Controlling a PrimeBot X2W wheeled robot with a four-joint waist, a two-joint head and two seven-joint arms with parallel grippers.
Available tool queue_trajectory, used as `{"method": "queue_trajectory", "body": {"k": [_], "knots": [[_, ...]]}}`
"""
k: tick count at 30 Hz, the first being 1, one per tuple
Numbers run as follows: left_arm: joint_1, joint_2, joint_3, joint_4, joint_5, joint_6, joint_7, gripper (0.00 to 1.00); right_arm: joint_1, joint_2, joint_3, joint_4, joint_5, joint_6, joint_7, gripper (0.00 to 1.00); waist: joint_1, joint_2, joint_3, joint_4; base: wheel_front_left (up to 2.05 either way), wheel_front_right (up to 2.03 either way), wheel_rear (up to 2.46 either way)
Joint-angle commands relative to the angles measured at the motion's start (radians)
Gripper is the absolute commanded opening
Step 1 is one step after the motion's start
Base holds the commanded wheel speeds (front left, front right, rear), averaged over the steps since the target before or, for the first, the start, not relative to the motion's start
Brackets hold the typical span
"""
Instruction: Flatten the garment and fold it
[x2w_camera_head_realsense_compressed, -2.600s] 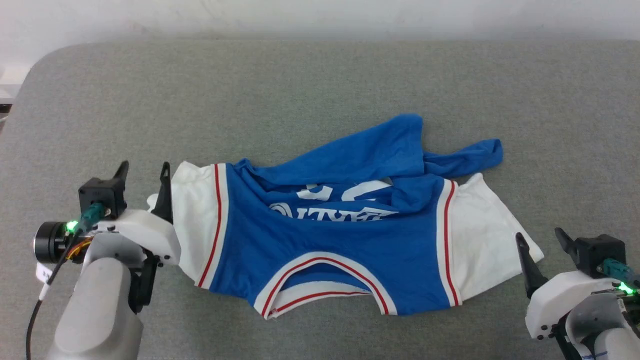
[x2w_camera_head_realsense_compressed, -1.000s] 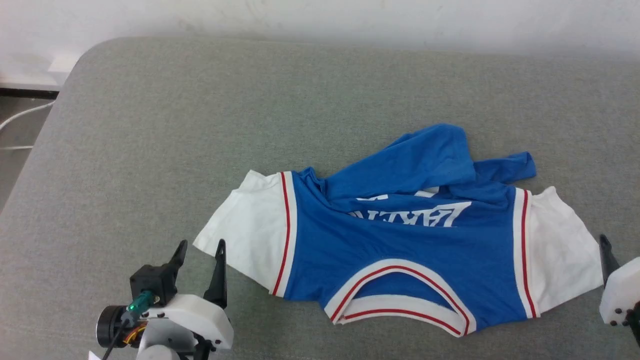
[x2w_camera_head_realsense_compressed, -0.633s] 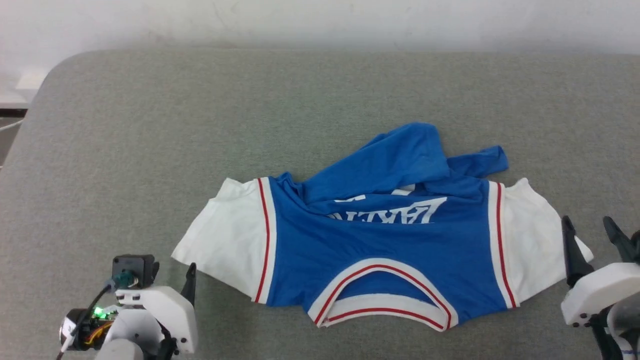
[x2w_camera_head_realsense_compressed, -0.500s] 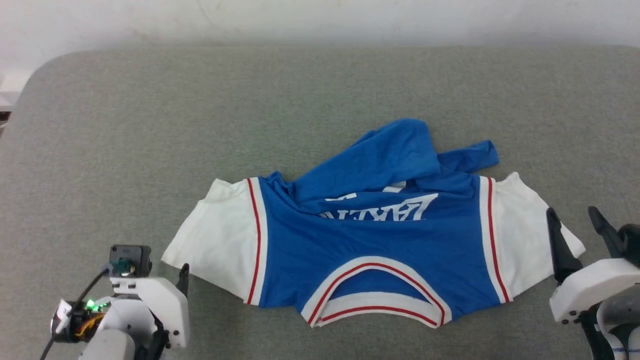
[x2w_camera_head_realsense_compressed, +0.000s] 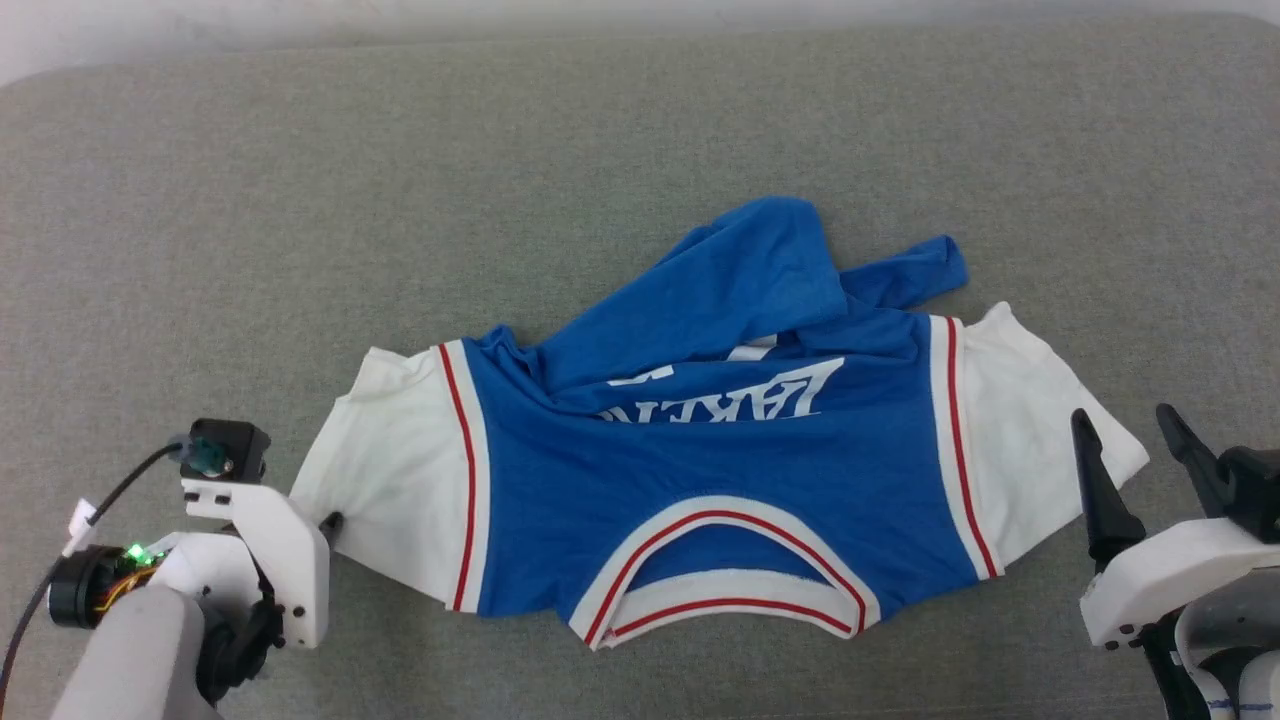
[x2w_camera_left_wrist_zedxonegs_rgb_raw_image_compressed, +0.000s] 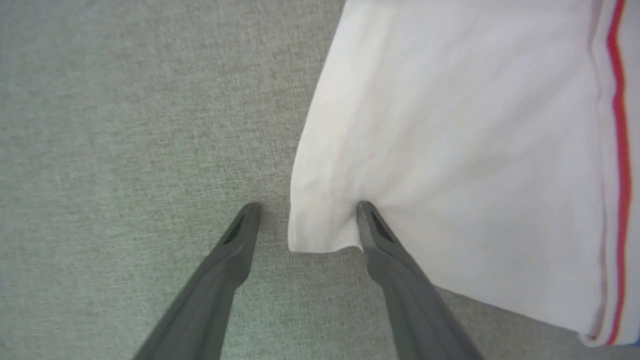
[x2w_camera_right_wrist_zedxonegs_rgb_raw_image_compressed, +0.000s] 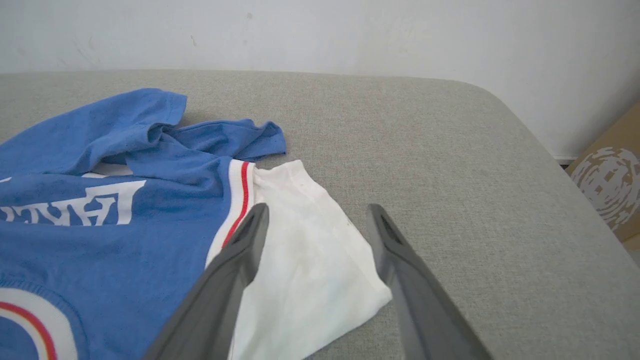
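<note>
While the garment is lying across the middle of the bench, collar toward us, we are judging the flattening only partly done: its blue lower half is bunching back over the lettering at the far side. We are starting to close the wide left claw around the left sleeve corner, one finger resting on cloth, the other on the bench, gripping nothing. We are hovering the right claw, wide and empty, at the right sleeve edge. Folding is not yet beginning.
</note>
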Motion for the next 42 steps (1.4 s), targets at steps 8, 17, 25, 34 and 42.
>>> {"method": "queue_trajectory", "body": {"k": [8, 17, 25, 34, 42], "knots": [[0.076, -0.023, -0.032, -0.041, -0.095, -0.013, 0.081, 0.00, 0.006, -0.033, -0.011, 0.021, -0.020, -0.002, 0.033, 1.00, 0.0002, -0.0001, -0.010, 0.020, 0.00, 0.00, 0.00], [0.125, -0.060, 0.032, -0.297, -0.112, 0.084, 0.012, 0.00, 0.004, -0.138, -0.011, 0.078, 0.032, -0.002, 0.224, 1.00, 0.0002, -0.0001, -0.044, 0.082, 0.00, 0.00, 0.00], [0.211, -0.079, 0.024, -0.536, -0.112, 0.134, 0.051, 0.00, -0.054, -0.243, -0.004, 0.168, 0.096, -0.002, 0.428, 1.00, 0.0002, -0.0001, -0.026, 0.131, 0.00, 0.00, 0.00], [0.227, -0.105, -0.013, -0.625, -0.113, 0.144, 0.056, 0.00, -0.133, -0.313, 0.018, 0.305, 0.109, -0.002, 0.492, 1.00, 0.0002, -0.0001, 0.025, 0.175, 0.00, 0.00, 0.00], [0.215, -0.118, -0.025, -0.613, -0.134, 0.128, 0.030, 0.00, -0.127, -0.307, 0.075, 0.352, 0.154, -0.002, 0.498, 0.00, 0.0002, -0.0001, 0.013, 0.179, 0.00, 0.00, 0.00]]}}
